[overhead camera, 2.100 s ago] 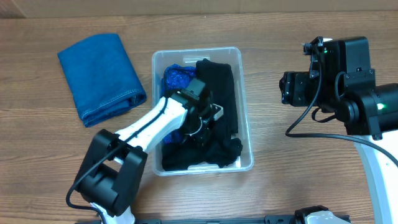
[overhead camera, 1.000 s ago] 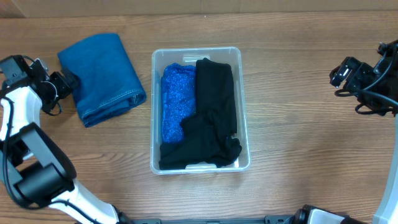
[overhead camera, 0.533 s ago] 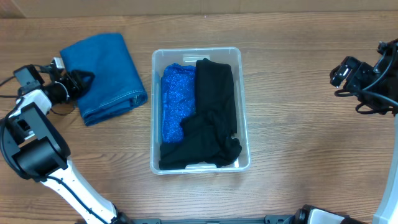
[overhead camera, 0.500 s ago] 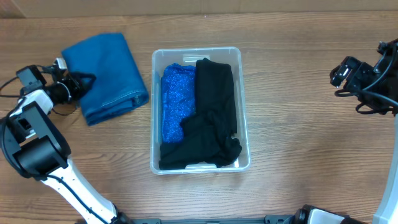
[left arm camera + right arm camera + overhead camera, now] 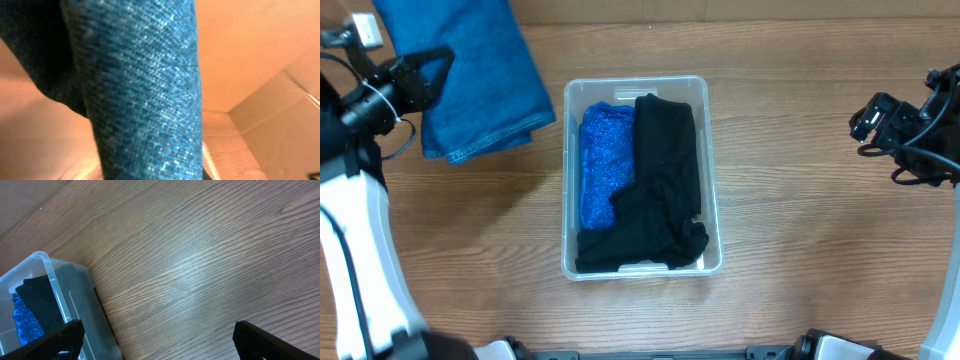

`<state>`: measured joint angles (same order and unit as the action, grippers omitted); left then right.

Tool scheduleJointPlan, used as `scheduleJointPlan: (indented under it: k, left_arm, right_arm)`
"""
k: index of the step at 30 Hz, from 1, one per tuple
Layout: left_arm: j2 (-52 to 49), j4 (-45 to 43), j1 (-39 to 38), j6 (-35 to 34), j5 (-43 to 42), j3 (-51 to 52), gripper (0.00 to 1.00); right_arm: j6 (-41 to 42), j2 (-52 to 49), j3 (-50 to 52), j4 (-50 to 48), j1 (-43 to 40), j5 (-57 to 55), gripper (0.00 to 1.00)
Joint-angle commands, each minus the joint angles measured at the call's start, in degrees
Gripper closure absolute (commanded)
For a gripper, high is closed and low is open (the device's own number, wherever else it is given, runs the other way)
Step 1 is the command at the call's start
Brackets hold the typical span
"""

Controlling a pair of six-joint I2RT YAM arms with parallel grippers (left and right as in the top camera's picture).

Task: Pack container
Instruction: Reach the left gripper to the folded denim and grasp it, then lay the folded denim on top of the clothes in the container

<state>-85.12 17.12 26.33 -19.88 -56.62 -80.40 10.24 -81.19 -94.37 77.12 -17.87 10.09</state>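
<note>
1. Cloth status, overhead view: folded blue denim cloth (image 5: 470,70) is off the wooden bench (image 5: 800,250), hanging from the left gripper (image 5: 432,70), clamped on its left edge; half a second ago it lay flat. Transfer into the clear rectangular plastic container (image 5: 566,200) at bench centre, already holding a black garment (image 5: 665,170) and sparkly blue fabric (image 5: 600,165), looks next.
2. Left wrist view: denim (image 5: 145,90) fills middle of frame; fingers hidden.
3. Right wrist view: right gripper (image 5: 157,330) wide apart, empty, now still; container corner (image 5: 45,260) at lower left.
</note>
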Motion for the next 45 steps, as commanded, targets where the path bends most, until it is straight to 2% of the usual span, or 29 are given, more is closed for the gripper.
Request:
scheduleJointPlan:
  k: [1, 3, 7, 9, 11, 13, 16, 21, 24, 29, 30, 32, 34, 37, 39, 40, 41, 43, 45]
  left_arm:
    - [10.0, -0.5, -6.4, -6.1, -5.2, -2.4, 0.96]
    - [11.6, 4.5, -15.5, -7.1, -1.0, -2.4, 0.96]
    - [10.0, 21.3, -29.7, -9.6, 16.5, -2.2, 0.96]
    - [8.2, 22.3, -35.1, -10.7, 17.7, -1.6, 0.96]
    - [7.0, 21.7, -38.8, -15.1, 22.8, -0.4, 0.96]
    - [6.9, 16.6, -40.7, -16.4, 22.9, 1.9, 0.96]
    - [6.9, 10.4, -42.1, -25.5, 24.1, 6.9, 0.96]
    - [6.9, 3.6, -42.1, -34.6, 27.4, 17.0, 0.96]
    - [6.9, 1.9, -42.8, -36.3, 27.7, 22.3, 0.96]
    - [6.9, 3.9, -42.9, -35.3, 27.5, 25.5, 0.96]
    - [6.9, 4.2, -42.9, -34.1, 26.9, 25.5, 0.94]
    - [7.0, 5.7, -42.8, -31.5, 26.6, 25.5, 0.76]
    - [7.0, 7.0, -42.8, -29.1, 28.0, 25.5, 0.62]
    - [7.1, 5.7, -42.8, -23.0, 31.6, 25.4, 0.26]
    - [7.3, 5.0, -42.7, -21.0, 31.6, 24.9, 0.20]
    - [7.9, 5.0, -42.3, -20.1, 31.8, 24.5, 0.13]
    - [9.4, 5.1, -41.6, -18.9, 33.8, 23.8, 0.00]
    - [12.5, 5.4, -41.0, -17.2, 39.2, 22.8, 0.00]
    - [16.0, 5.3, -41.0, -12.0, 43.8, 21.7, 0.00]
  right_arm:
    - [-0.6, 0.0, -0.1, -0.2, 0.2, 0.0, 0.00]
    - [-0.6, 0.0, -0.1, 0.0, 0.2, 0.3, 0.00]
    - [-0.6, 0.0, -0.1, 0.2, 0.2, 0.3, 0.00]
    - [-0.6, 0.0, -0.1, 0.2, 0.2, 0.3, 0.00]
    - [-0.6, 0.0, -0.1, 0.2, 0.2, 0.3, 0.00]
    - [-0.6, 0.0, -0.1, 0.2, 0.2, 0.3, 0.00]
    - [-0.6, 0.0, -0.1, 0.3, 0.2, 0.3, 0.00]
    - [-0.6, 0.0, -0.1, 0.4, 0.2, 0.3, 0.00]
    - [-0.6, 0.0, -0.1, 0.5, 0.2, 0.3, 0.00]
    - [-0.6, 0.0, -0.1, 0.6, 0.2, 0.3, 0.00]
    - [-0.6, 0.0, -0.1, 0.6, 0.2, 0.3, 0.00]
    - [-0.6, 0.0, -0.1, 0.6, 0.2, 0.3, 0.00]
    - [-0.6, 0.0, -0.1, 0.6, 0.2, 0.3, 0.00]
    - [-0.6, 0.0, -0.1, 0.6, 0.2, 0.3, 0.00]
    - [-0.6, 0.0, -0.1, 0.6, 0.2, 0.3, 0.00]
    - [-0.6, 0.0, -0.1, 0.7, 0.2, 0.3, 0.00]
    - [-0.6, 0.0, -0.1, 0.7, 0.2, 0.3, 0.00]
    - [-0.6, 0.0, -0.1, 0.7, 0.2, 0.3, 0.00]
    - [-0.6, 0.0, -0.1, 0.6, 0.2, 0.3, 0.00]
